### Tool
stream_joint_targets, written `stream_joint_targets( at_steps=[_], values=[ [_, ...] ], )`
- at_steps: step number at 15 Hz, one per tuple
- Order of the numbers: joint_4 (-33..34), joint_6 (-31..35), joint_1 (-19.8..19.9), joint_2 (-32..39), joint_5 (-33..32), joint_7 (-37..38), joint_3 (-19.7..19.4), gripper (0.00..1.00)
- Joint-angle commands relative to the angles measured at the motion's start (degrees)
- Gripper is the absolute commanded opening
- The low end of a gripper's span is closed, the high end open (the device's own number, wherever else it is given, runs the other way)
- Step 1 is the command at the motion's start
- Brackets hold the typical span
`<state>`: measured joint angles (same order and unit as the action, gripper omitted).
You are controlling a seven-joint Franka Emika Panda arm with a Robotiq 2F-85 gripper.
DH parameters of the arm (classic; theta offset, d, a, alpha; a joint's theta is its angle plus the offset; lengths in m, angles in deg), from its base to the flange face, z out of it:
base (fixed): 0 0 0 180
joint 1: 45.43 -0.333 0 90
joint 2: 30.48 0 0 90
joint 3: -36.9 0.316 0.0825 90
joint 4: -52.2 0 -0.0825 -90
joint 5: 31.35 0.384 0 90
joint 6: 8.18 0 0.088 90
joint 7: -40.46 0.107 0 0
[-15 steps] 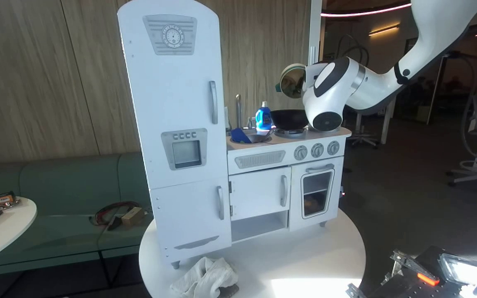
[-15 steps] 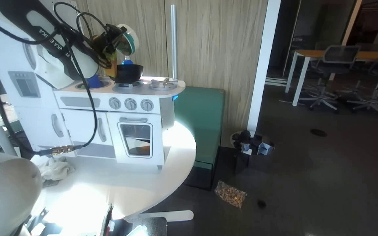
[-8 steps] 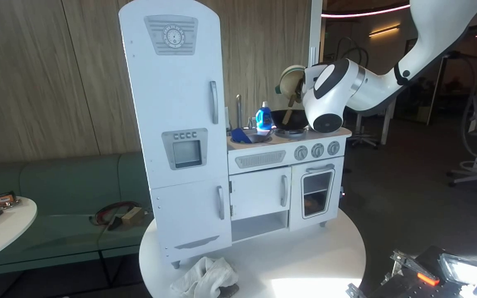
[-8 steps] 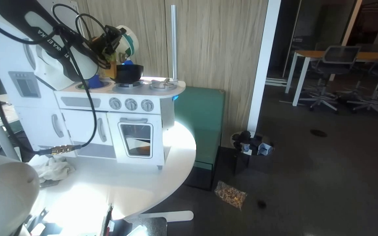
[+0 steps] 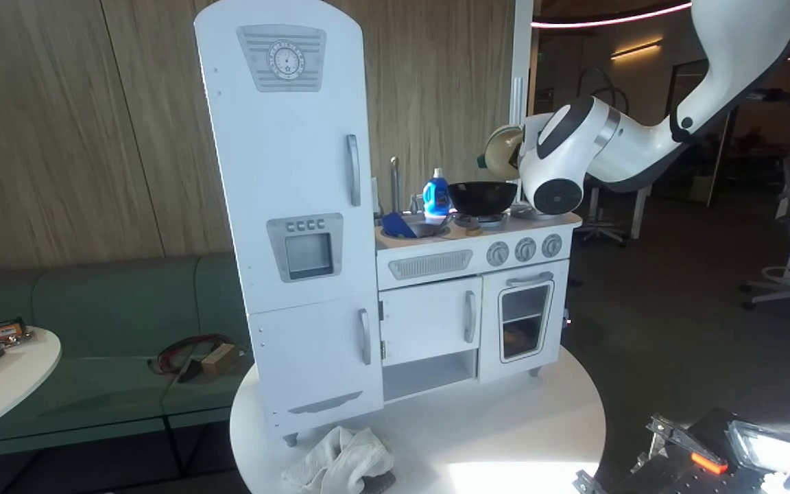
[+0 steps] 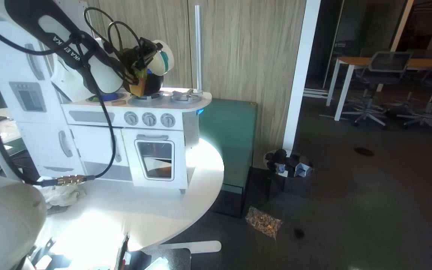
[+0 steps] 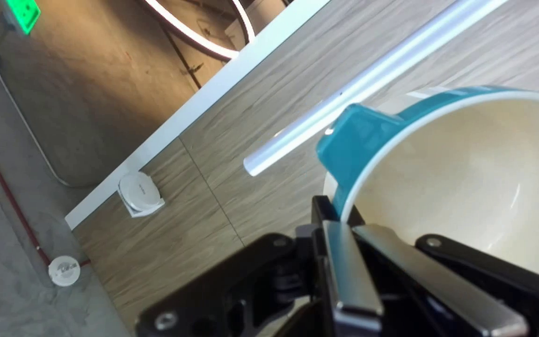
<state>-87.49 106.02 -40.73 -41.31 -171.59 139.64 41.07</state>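
Note:
My gripper (image 7: 339, 211) is shut on the rim of a cream toy pot (image 7: 466, 182) with a teal band and teal handle (image 7: 360, 140). One finger is outside the wall and one inside. The visible part of the pot's inside shows nothing in it. The pot is tipped on its side in both exterior views (image 5: 503, 152) (image 6: 163, 60), above the toy stove. A black wok (image 5: 481, 199) sits on a burner, below and beside the pot. A small tan piece (image 5: 473, 231) lies on the counter in front of the wok.
A white toy kitchen (image 5: 429, 319) stands on a round white table (image 5: 505, 439). A blue bottle (image 5: 436, 194) stands behind the sink, which holds a blue utensil (image 5: 397, 226) and a grey pan (image 5: 433, 228). A metal post (image 6: 198, 48) rises behind the stove. A white cloth (image 5: 342, 458) lies in front.
The tan-brown piece, seen falling between the pot and the wok half a second ago, is now on the counter. The arm and pot have moved right and down in both exterior views.

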Motion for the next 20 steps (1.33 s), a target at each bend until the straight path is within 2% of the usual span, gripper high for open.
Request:
stream_joint_targets(
  at_steps=[1,2,3,5,8,10,11,12,16,17,18,19,20],
  values=[
    [0.69,7.81,-2.76,-1.12,7.0,1.7,-4.81,0.02],
    [0.79,8.79,-3.08,-0.92,8.73,2.51,-5.55,0.02],
    [6.7,17.22,-1.57,-3.21,9.27,-0.93,-8.52,0.02],
    [9.93,20.93,-1.48,-3.12,11.25,-1.0,-10.5,0.02],
    [18.88,29.11,-1.25,-3.1,13.25,-2.28,-14.28,0.02],
    [24.31,33.82,-0.89,-2.14,17.44,-6.19,-16.37,0.02],
    [26.03,36.07,-0.57,-1.78,21.58,-10.02,-17.06,0.02],
    [26.56,39.5,0.02,-1.49,28.41,-16.75,-18.01,0.02],
    [23.54,46.87,1.16,-0.53,48.86,-33.68,-20.67,0.03],
    [22.81,47.76,-3.04,-1.01,53.97,-38.91,-25.47,0.03],
    [21.13,47.29,-4.87,-1.21,59.07,-43.26,-27.04,0.03],
    [20.37,44.58,-8.14,-1.08,64.06,-47.86,-29.89,0.03],
    [19.32,41.45,-10.53,-2.29,69.11,-52.52,-30.95,0.03]
  ],
)
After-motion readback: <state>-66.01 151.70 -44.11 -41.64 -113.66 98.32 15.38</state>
